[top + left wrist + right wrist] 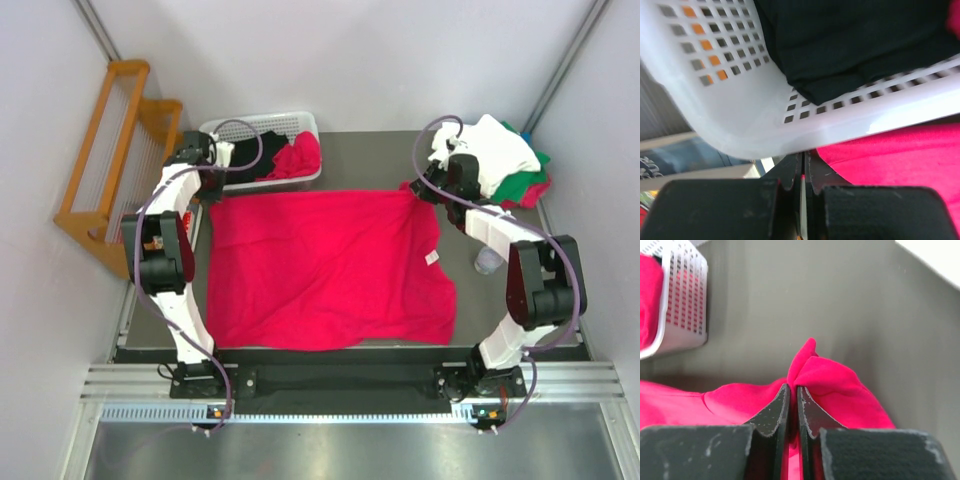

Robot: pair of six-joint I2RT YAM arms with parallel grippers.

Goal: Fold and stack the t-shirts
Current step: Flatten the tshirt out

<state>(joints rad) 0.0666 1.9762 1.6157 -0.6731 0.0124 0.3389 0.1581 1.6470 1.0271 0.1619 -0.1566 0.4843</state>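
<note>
Crimson t-shirt [325, 265] lies spread flat on the table [380, 160], covering most of it, far edge toward the basket [262, 150]. Small white label [433, 257] shows near its right edge. Left claw [803, 172] is pinched tight on the far-left corner of the shirt, a sliver of red between the tips, sitting right against the basket wall. Right claw [792, 390] is clamped on the far-right corner, cloth bunched into a small peak above the tips.

Risks, as judgement:
- thin pinch on both corners; cotton could slip out if the arms pull apart or lift fast
- left claw touches or nearly touches the basket, so a lift may drag or tip it
- right arm works close to the folded stack [500, 155]; a wide swing could knock it
- clear cup [488, 260] sits just beside the shirt's right edge, could get swept when the fabric moves
- uneven lift would skew the fold

Materials: shirt is soft matte knit, mild wrinkles, limp. Basket is white glossy plastic lattice with square holes, holding a black garment [855, 45] and a red one [298, 157]. Stack has white on top, green and red below. Table is dull grey, smooth. Wooden slatted rack [110, 150] stands at left.
</note>
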